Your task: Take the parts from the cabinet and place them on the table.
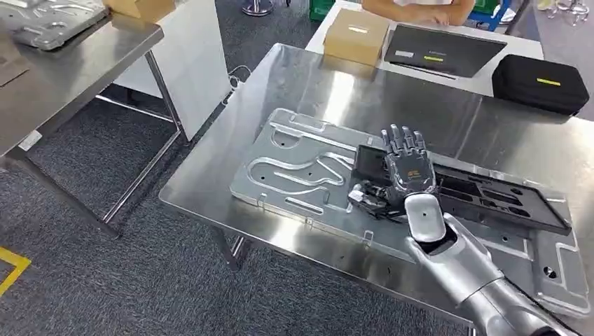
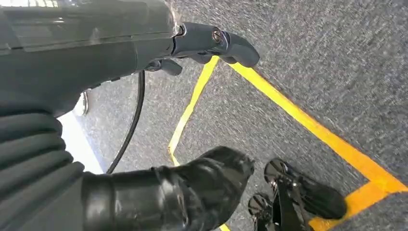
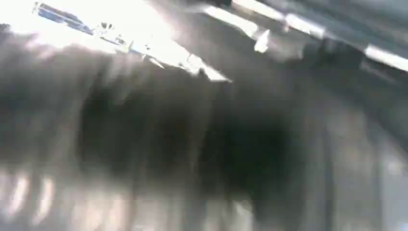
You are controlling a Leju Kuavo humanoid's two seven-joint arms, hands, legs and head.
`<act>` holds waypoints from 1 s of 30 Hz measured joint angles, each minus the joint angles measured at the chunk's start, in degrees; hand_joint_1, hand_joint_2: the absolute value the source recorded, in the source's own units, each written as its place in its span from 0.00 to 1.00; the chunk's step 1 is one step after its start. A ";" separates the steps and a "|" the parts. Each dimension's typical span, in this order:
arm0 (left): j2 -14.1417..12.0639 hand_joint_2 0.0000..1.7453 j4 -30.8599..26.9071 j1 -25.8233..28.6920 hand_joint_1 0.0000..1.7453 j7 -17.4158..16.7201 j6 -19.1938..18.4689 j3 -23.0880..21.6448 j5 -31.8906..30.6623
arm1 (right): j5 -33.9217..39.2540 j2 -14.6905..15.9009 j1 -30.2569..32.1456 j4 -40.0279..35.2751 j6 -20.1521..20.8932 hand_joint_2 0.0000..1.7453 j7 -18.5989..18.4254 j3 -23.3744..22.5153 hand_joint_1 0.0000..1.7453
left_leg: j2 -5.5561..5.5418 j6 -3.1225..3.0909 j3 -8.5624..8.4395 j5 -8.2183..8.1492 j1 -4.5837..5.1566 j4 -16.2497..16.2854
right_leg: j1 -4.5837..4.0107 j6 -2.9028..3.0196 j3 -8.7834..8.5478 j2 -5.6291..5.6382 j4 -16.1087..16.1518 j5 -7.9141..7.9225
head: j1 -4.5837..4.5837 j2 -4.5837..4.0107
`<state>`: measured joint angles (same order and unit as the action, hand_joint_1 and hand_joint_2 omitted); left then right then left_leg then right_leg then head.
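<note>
- Idly, off to the left: left robot hand (image 2: 120,53) hanging over grey carpet (image 2: 308,57) and yellow tape (image 2: 293,113), thumb and fingers apart, nothing held; probably spare for this step.
- Far left, a side worktop (image 1: 77,77) carrying another silver part (image 1: 42,28).
- On the main worktop (image 1: 210,189), a large silver plate (image 1: 301,175) lying flat, probably set there as a base.
- Behind, a closed cardboard box (image 1: 356,35); contents hidden.
- Over the plate, right robot hand (image 1: 406,168), fingers stretched out and spread, palm down above the near end of the black part (image 1: 490,196); contact not clear, right wrist view too blurred to help.
- Black part flat across the plate, so apparently delivered, grip let go.
- Far right, a black case (image 1: 539,82), shut, contents unseen.
</note>
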<state>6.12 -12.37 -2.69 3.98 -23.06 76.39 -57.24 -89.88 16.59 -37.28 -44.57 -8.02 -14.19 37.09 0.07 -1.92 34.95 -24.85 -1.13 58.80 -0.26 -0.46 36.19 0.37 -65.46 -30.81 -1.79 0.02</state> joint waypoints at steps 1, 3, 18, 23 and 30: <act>0.02 0.00 0.00 0.03 0.00 0.00 0.00 0.02 -0.02 | 0.00 0.00 0.20 -0.35 0.04 0.00 -0.02 0.00 0.00 | -0.01 -0.02 0.04 -0.02 0.02 0.00 | 0.27 -0.34 2.32 -0.01 -4.92 -2.19 | 0.00 -0.02; 0.04 0.00 0.00 0.13 0.00 -0.07 0.00 0.11 -0.02 | 0.00 -0.04 1.11 -1.11 0.04 0.00 0.02 0.00 0.00 | -0.04 0.03 0.08 -0.07 0.02 0.01 | 0.69 -0.76 6.06 -0.05 -11.96 -4.18 | 0.00 -0.02; 0.20 0.00 0.00 0.33 0.00 -0.59 0.46 0.96 -0.11 | 4.31 -5.51 6.43 -19.41 2.32 0.00 16.15 -3.13 0.00 | 0.15 2.70 7.70 -8.94 -0.21 17.71 | -0.12 2.87 -3.47 -0.27 7.58 4.75 | -0.13 -0.02; 0.15 0.00 -0.04 0.52 0.00 -0.48 0.74 1.07 -0.17 | 5.90 -5.81 8.10 -25.02 1.84 0.00 17.11 -2.49 0.00 | -0.05 1.35 0.42 0.10 0.34 1.39 | -0.29 2.70 -3.84 0.03 6.86 3.83 | -0.09 -0.02; 0.39 0.00 -0.13 0.63 0.00 -0.66 1.92 1.07 -1.20 | 7.76 -5.18 10.95 -34.34 1.97 0.00 17.31 0.20 0.00 | 0.40 0.34 -1.47 0.36 0.05 -1.62 | -0.38 0.79 -2.31 0.02 3.36 0.62 | 0.02 0.00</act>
<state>6.51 -12.50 -2.06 3.32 -21.13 77.46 -58.45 -82.12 11.41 -26.33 -78.91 -6.05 3.12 37.29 0.47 -1.58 33.48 -24.50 -1.08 57.18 -0.64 0.33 33.87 0.39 -62.10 -30.19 -1.77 0.02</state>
